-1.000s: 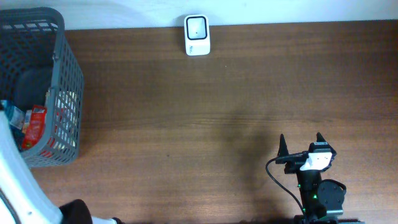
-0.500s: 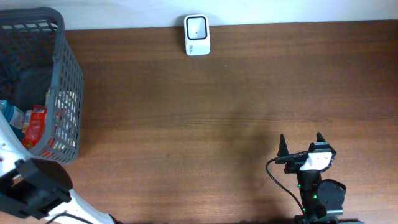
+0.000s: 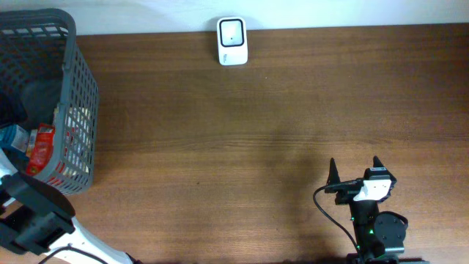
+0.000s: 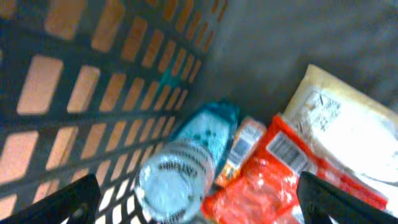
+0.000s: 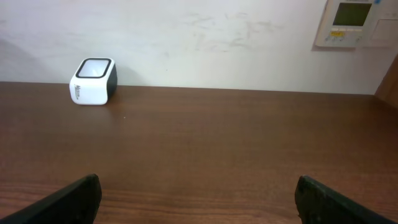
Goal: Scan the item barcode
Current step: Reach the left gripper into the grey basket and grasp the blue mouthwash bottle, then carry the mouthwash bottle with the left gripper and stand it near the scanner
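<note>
Left gripper point(image 4: 199, 202), fingers spread and empty, points into the basket point(image 3: 77, 81) at a clear bottle point(image 4: 177, 180), a red packet point(image 4: 280, 180) with its barcode showing and a white pouch point(image 4: 354, 124). Its arm has clearly shifted since half a second ago. Right gripper point(image 3: 355, 167) is unmoved, released and empty, over the table point(image 3: 220, 147), well apart from the white scanner point(image 3: 232, 41) at the far edge; label text is too blurred to read.

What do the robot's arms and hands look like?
The right arm is black with a white wrist block, a looping black cable and a green light; the right hand has two pointed black fingers. The left arm mixes white shells and black parts; the left hand shows dark fingertips.
</note>
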`<state>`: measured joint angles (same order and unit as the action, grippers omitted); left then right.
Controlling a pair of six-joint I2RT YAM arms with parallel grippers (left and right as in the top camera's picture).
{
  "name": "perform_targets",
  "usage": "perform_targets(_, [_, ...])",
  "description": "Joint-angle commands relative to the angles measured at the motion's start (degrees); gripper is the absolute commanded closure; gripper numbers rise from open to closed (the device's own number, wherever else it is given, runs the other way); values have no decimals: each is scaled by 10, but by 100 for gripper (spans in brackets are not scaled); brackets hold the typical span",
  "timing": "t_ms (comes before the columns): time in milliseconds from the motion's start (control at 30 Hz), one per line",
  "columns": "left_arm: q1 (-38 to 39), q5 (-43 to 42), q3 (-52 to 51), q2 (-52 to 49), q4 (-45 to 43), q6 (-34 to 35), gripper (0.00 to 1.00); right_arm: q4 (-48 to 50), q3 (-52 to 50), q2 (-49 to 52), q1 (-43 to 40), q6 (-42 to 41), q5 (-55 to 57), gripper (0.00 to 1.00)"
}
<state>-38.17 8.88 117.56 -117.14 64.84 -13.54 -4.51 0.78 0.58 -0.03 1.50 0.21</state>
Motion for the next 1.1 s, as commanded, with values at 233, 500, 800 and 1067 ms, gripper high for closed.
perform_targets(233, [-6,-57,-6,-58,-24,-11,1,-2,-5,-4,-4,-5,7,2])
perform_targets(500, [-6,-46,-6,-61,4,-12,26,-2,-5,-4,-4,-5,7,2])
perform_targets(800, [-6,-46,-6,-61,-8,-11,48,-2,-5,-4,-4,-5,7,2])
perform_targets(1067, [-6,-49,48,-60,-19,5,92,-2,-5,-4,-4,-5,7,2])
